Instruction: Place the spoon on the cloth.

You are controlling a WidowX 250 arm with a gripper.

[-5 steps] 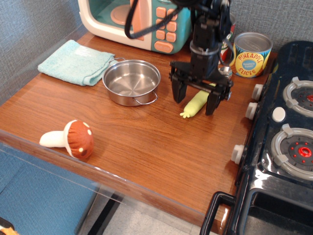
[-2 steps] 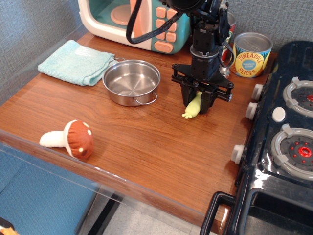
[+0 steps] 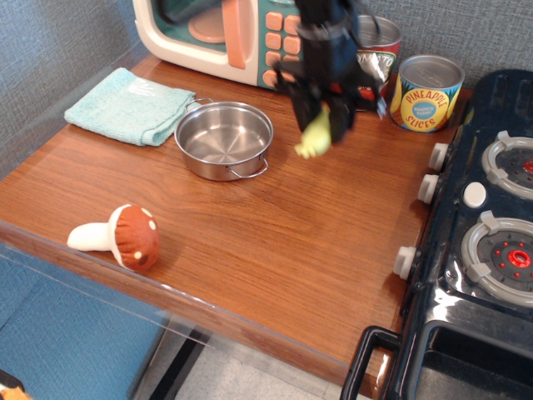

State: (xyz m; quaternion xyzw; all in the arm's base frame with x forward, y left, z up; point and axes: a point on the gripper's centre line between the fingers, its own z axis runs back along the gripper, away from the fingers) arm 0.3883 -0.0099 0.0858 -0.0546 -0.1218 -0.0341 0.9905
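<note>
Since the earlier frame my gripper has lifted and shifted left. I note its fingers clamped on the spoon, held above the worktop beside the pot. Cloth lies far left.

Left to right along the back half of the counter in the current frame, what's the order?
cloth → steel pot → spoon gripped in the end effector, lifted off the counter → pineapple can → stove knobs
</note>
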